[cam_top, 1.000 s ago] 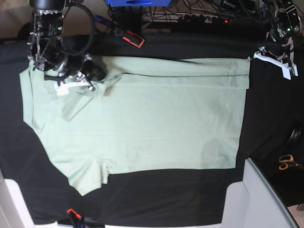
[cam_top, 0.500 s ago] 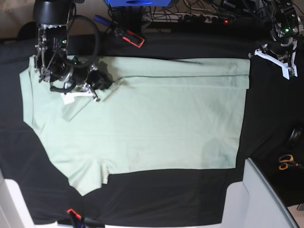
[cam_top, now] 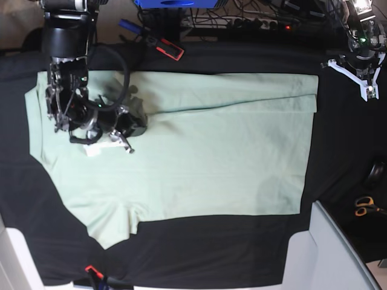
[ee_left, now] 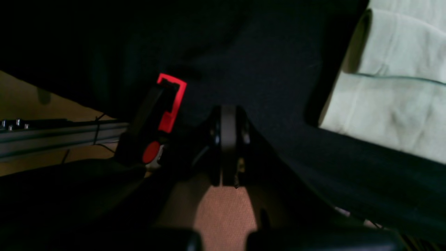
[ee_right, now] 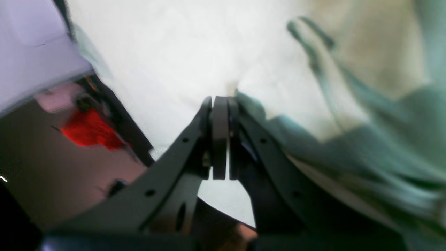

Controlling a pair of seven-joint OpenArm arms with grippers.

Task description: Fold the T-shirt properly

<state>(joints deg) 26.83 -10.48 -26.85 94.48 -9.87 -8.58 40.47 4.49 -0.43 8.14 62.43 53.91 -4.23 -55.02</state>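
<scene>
The T-shirt [cam_top: 181,145] lay spread flat on the black table cover [cam_top: 211,254], far edge folded over in a strip; my right gripper [cam_top: 112,142] sat over the shirt's collar end, jaws pressed together; in the blurred wrist view a fold of green cloth lay against the fingertips, seemingly pinched, hard to say; my left gripper [cam_top: 363,84] hung off the shirt's hem-end far corner, over bare cover, jaws closed with nothing in them; a red-and-black clip [cam_top: 166,47] lay beyond the shirt's far edge.
</scene>
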